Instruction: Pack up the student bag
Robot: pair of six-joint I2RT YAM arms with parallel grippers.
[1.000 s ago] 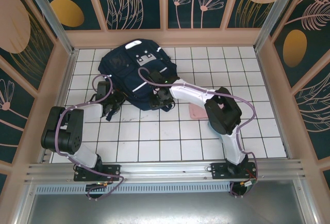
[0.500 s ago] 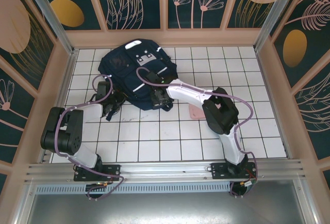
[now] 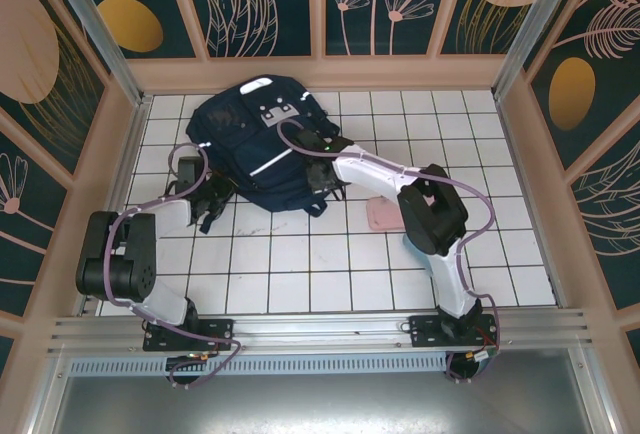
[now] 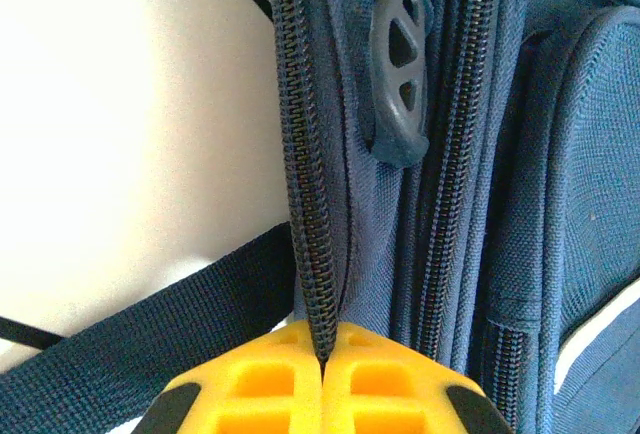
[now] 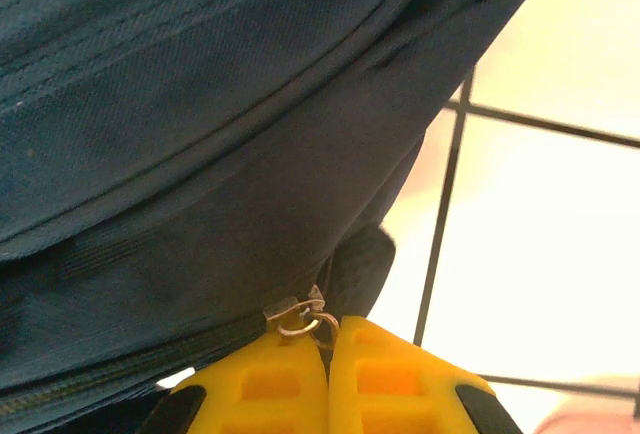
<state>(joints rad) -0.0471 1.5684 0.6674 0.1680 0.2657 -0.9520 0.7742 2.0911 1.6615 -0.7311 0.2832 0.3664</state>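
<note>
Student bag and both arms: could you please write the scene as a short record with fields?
Bag: student bag, dark navy, lying on the white tiled table, towards the far left
Left end effector: shut, pinching the bag at its zipper
Right end effector: shut on the bag at a small metal ring
Other item: flat pink object on the table, right of the bag, apart from it
</note>
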